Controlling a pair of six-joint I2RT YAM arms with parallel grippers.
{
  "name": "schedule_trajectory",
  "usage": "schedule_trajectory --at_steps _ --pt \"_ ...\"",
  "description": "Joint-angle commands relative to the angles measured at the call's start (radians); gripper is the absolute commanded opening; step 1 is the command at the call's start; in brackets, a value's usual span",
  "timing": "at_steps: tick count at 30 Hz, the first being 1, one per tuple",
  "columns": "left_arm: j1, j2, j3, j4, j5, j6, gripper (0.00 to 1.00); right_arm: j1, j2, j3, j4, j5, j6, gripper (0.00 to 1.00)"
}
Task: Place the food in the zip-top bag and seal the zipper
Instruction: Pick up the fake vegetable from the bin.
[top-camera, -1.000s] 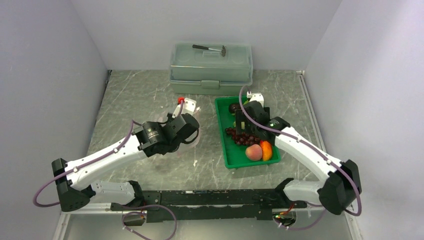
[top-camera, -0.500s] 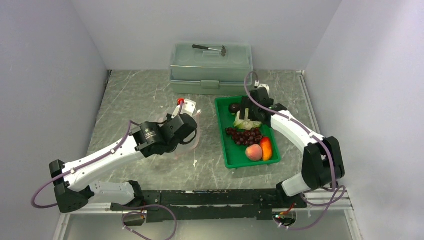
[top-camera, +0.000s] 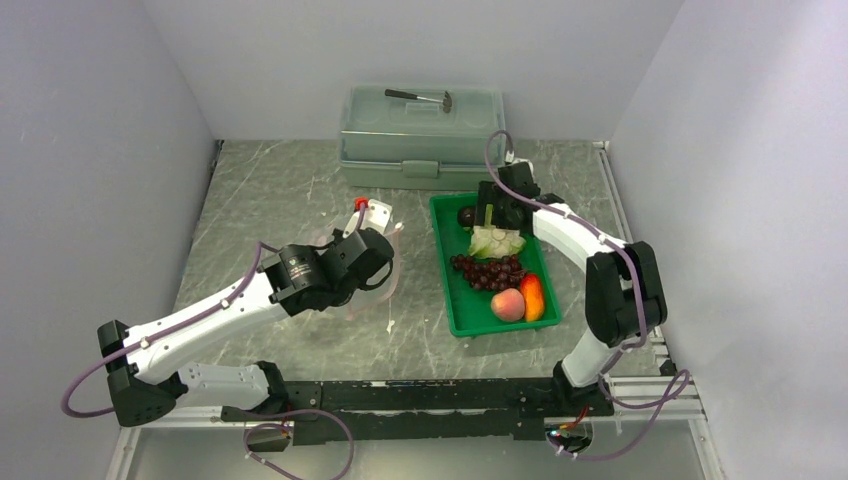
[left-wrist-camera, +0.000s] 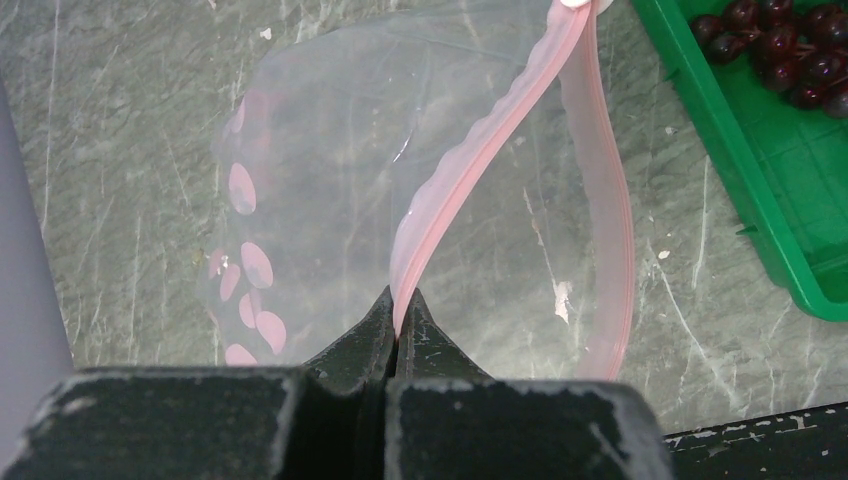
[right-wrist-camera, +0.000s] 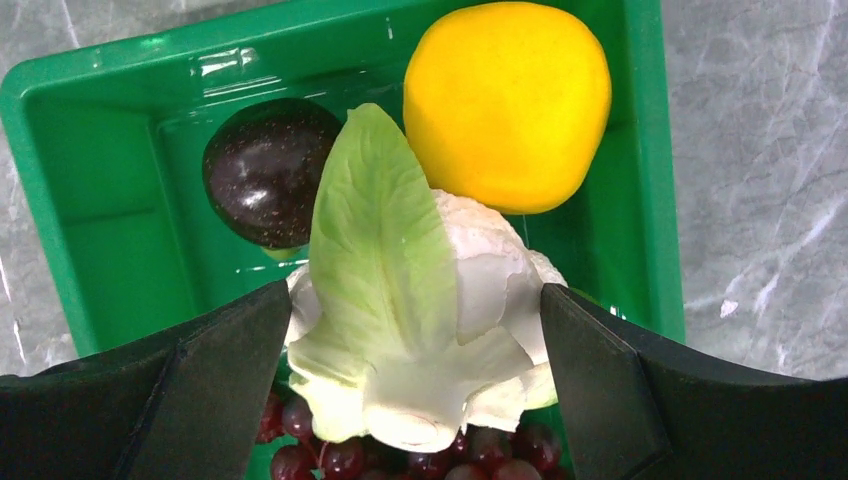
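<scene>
A clear zip-top bag with a pink zipper strip lies on the marble table, its mouth gaping toward the green tray. My left gripper is shut on the nearer zipper strip; from above it sits over the bag. The tray holds a cauliflower, a dark plum, a yellow fruit, red grapes, a peach and an orange piece. My right gripper hangs open, its fingers either side of the cauliflower.
A grey-green toolbox with a hammer on its lid stands at the back. A small white part with a red tip sits on my left gripper. Walls close in on the left, right and back.
My right gripper has travelled from over the grapes toward the tray's far end and now straddles the cauliflower. The left gripper keeps its hold on the bag, barely shifted.
</scene>
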Motion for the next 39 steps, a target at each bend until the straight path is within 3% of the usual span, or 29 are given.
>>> schedule_trajectory --at_steps 1,12,15,18,22,24,39 --pt "0.002 -0.018 -0.001 0.004 -0.006 -0.004 0.0 -0.007 0.044 0.046 0.041 -0.041 0.004 1.0" --pt "0.002 -0.024 -0.002 0.006 -0.001 -0.006 0.0 -0.005 0.097 0.044 0.037 -0.028 0.008 1.0" --pt "0.002 -0.031 -0.006 0.008 -0.003 -0.006 0.0 -0.005 0.085 0.029 0.047 -0.041 0.008 0.96" --pt "0.002 -0.033 -0.007 0.007 -0.003 -0.008 0.0 -0.005 0.068 0.021 0.051 -0.069 0.007 0.84" --pt "0.002 -0.032 -0.009 0.01 0.001 -0.009 0.0 -0.005 0.042 0.023 0.046 -0.095 0.007 0.6" --pt "0.002 -0.032 -0.009 0.01 0.002 -0.008 0.0 -0.005 0.02 0.026 0.043 -0.097 0.01 0.54" --pt "0.002 -0.024 -0.004 0.017 0.001 -0.008 0.0 -0.005 -0.231 0.05 0.001 -0.054 0.021 0.51"
